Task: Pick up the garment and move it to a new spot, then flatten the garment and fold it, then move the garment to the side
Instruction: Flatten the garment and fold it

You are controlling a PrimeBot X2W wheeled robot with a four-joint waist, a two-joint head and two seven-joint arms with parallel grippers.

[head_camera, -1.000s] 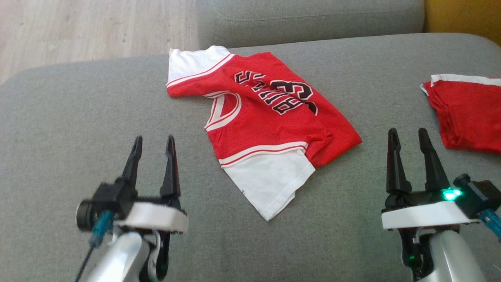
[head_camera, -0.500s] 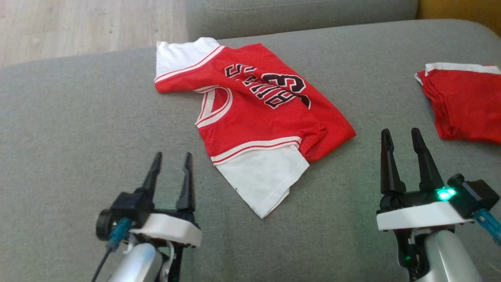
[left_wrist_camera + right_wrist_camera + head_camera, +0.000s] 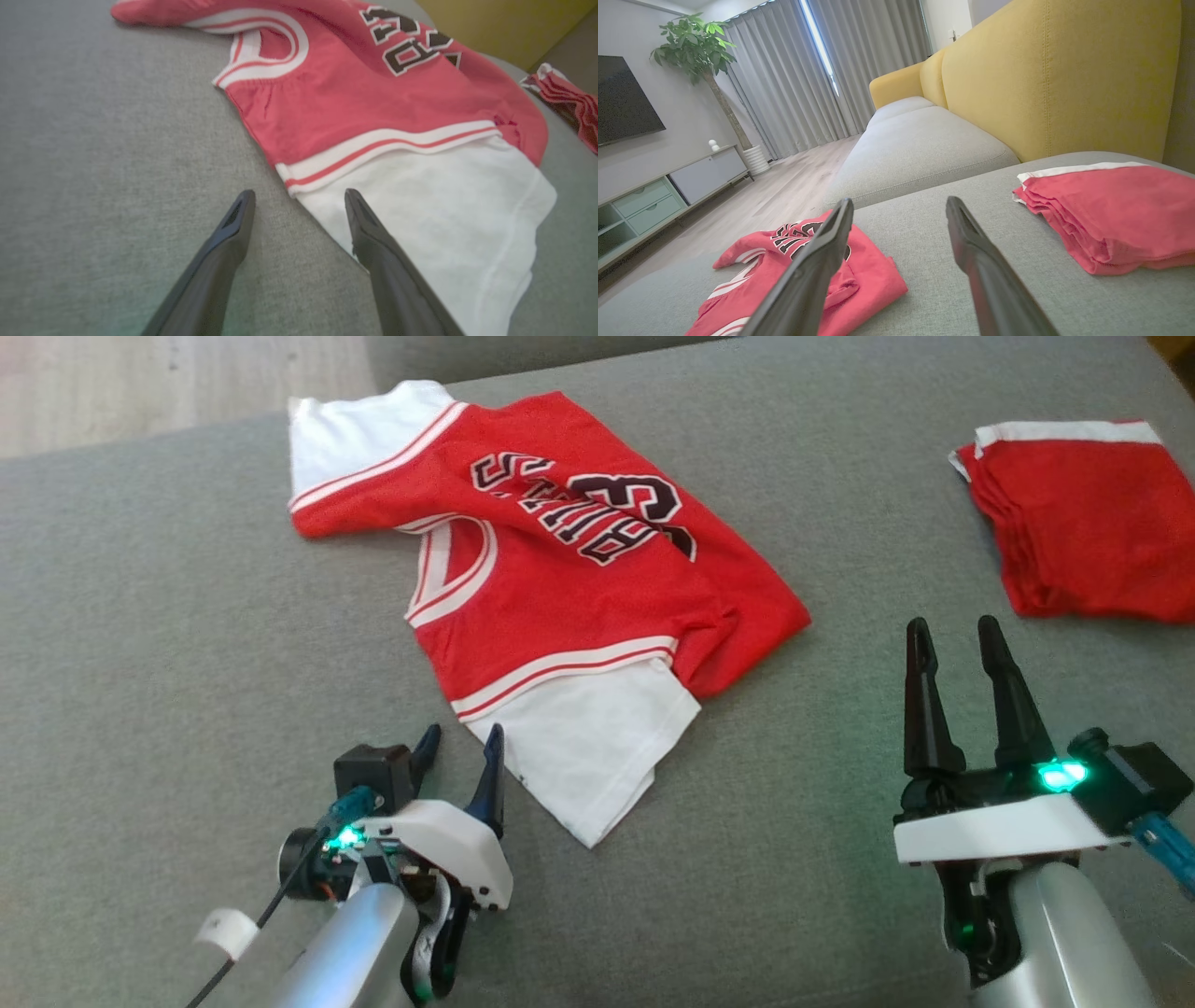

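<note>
The garment (image 3: 560,588) is a red jersey with black lettering and white sleeves, lying rumpled on the grey sofa cushion (image 3: 168,644). Its near white sleeve (image 3: 583,756) points toward me. My left gripper (image 3: 459,754) is open, tilted down just left of that sleeve's edge; in the left wrist view the left gripper (image 3: 299,205) straddles the sleeve's border, one finger (image 3: 373,242) over the white cloth of the garment (image 3: 373,98). My right gripper (image 3: 954,658) stands open above the bare cushion, right of the garment (image 3: 859,275), holding nothing.
A folded red garment (image 3: 1083,523) with white trim lies at the cushion's far right, also seen as the folded red garment (image 3: 1106,214). Beyond are another grey cushion (image 3: 920,144), a yellow backrest (image 3: 1055,79), wooden floor (image 3: 140,383), a TV stand and a plant.
The head camera has tilted down, shifting the scene up and left. My left gripper moved right and down, tipping down to the white sleeve's edge. The right gripper stayed put.
</note>
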